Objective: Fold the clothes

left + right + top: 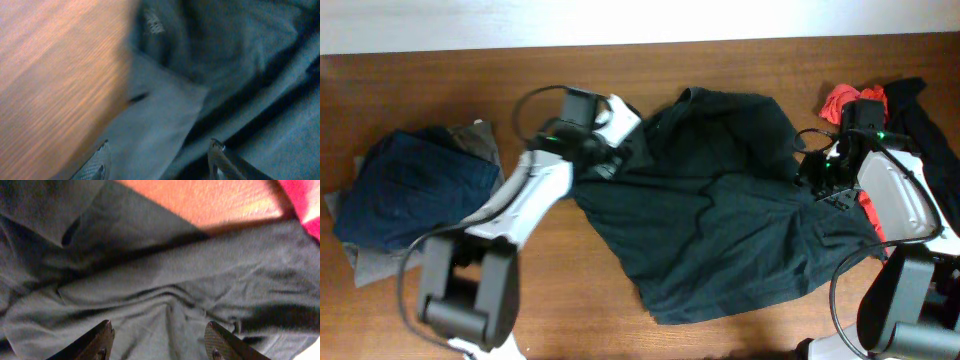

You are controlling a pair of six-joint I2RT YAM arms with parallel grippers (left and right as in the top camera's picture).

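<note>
The left gripper (159,160) hung closest to its lens, jaws apart with nothing between them, low over the left edge of the green shirt (720,230) where cloth met bare table (420,90). The right gripper (159,335) was likewise spread and empty, over rumpled folds at the shirt's right edge, near the red shirt (842,98).

The green shirt lay spread across the middle of the table, creased and skewed, its lower hem running toward the front edge. A navy piece (410,190) sat in a pile far left, well apart from it. The red shirt and a black garment (920,110) lay bunched at the far right.

This looked like the start of a fold on the green shirt: both arms stood at opposite edges, neither gripping. The next move probably called for each gripper to drop onto its edge and pinch a single layer. The wrinkles under the right gripper could make it catch two layers at once, so the cloth wanted pulling taut before it was carried over.
</note>
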